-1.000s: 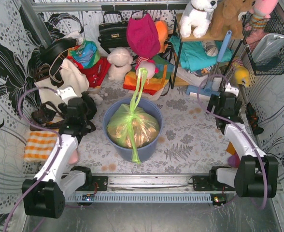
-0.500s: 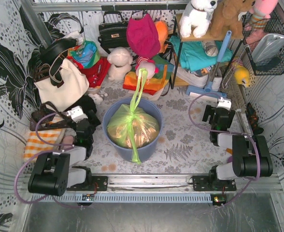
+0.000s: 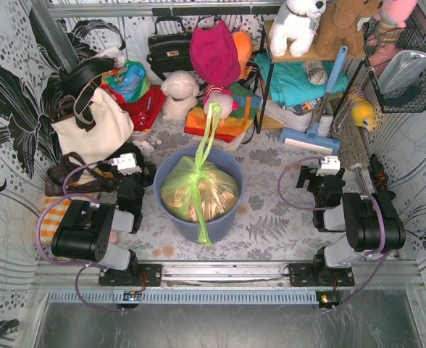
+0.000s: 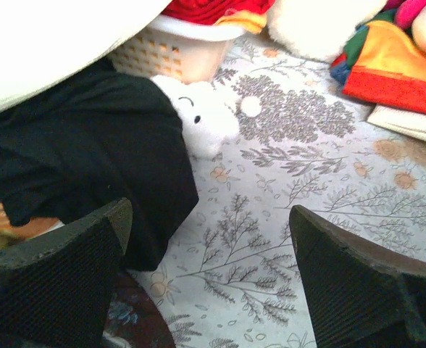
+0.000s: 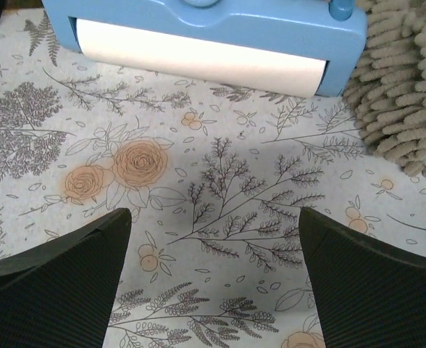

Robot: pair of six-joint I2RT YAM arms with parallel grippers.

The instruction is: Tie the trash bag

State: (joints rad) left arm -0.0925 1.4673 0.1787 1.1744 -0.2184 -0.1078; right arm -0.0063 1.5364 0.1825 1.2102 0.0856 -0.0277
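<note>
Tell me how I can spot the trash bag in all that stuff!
Look in the middle of the flowery table for the round blue bin. The trash bag sits inside it. It is the only see-through light-green thing there, with brown paper showing through and long green strips trailing over the rim, unlike the white tote off to the left.

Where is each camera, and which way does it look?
Top external: high behind the arms, looking down on the trash bag in the blue bin; both arms show.
Left wrist: on the left gripper, facing black cloth and a white plush; open fingers show.
Right wrist: on the right gripper, facing the blue sweeper head; open fingers show.
Shared: top and right wrist both see the sweeper head.
</note>
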